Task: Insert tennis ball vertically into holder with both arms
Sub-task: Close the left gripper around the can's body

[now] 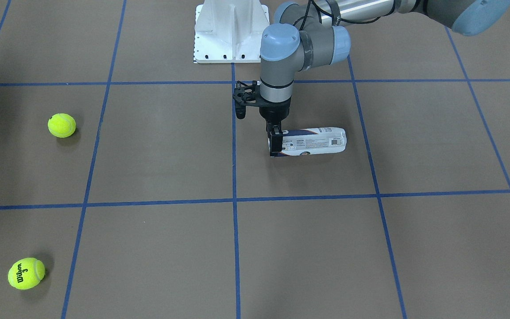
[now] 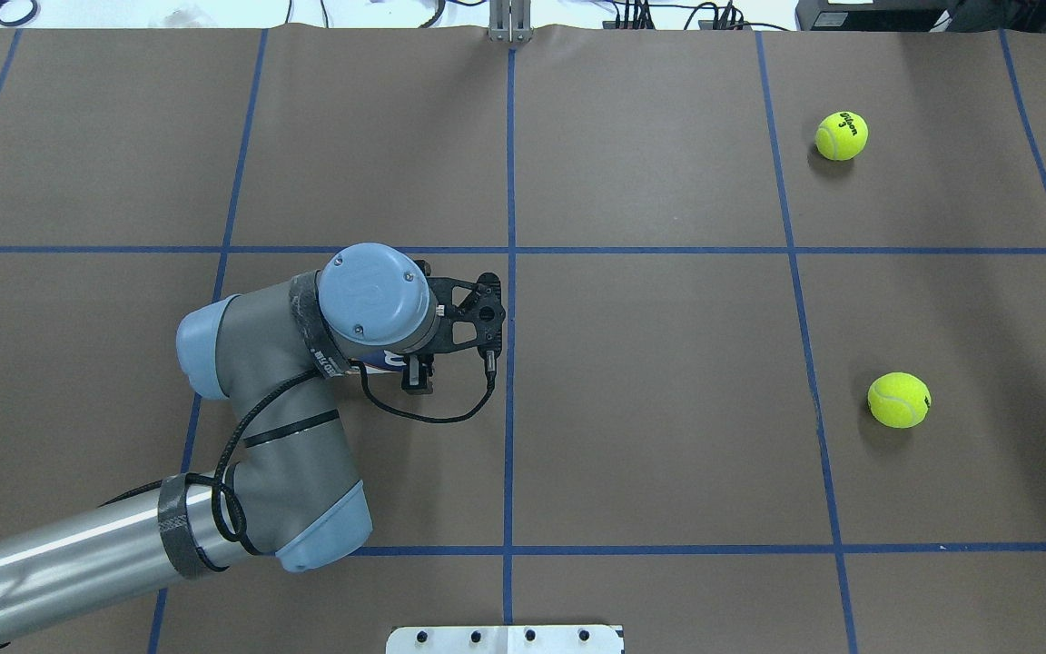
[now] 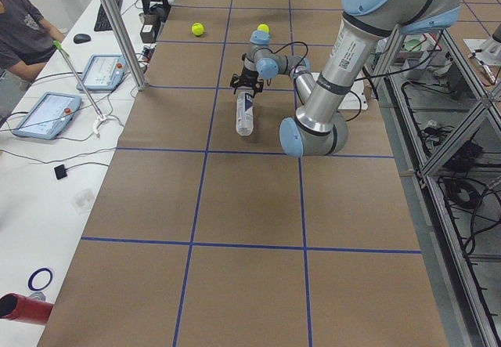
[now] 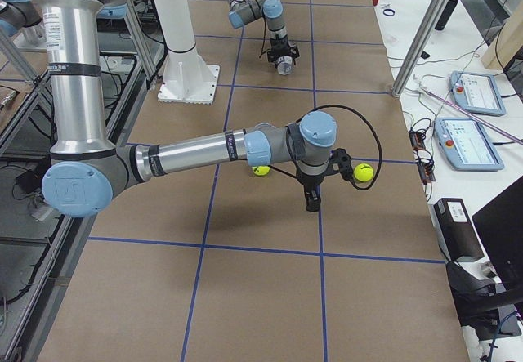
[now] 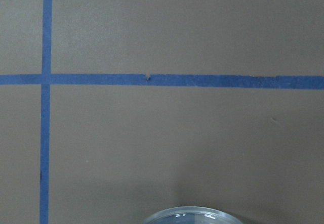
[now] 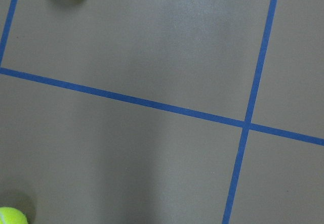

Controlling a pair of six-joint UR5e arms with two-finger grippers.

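Observation:
The holder (image 1: 317, 141), a clear can with a navy-and-white label, lies on its side on the brown table. My left gripper (image 1: 275, 142) points straight down and is open at the holder's end nearest the table's middle. In the overhead view the wrist hides most of the holder (image 2: 387, 361). The can's clear rim (image 5: 183, 216) shows at the bottom of the left wrist view. Two yellow tennis balls (image 1: 62, 125) (image 1: 26, 273) lie far off on the robot's right side. My right gripper (image 4: 313, 201) hovers between them; whether it is open or shut cannot be told.
Blue tape lines (image 1: 233, 199) mark a grid on the table. The white base pedestal (image 1: 230, 31) stands at the robot's edge. Tablets and cables (image 3: 47, 113) lie on the white bench beyond the far table edge, where a person sits.

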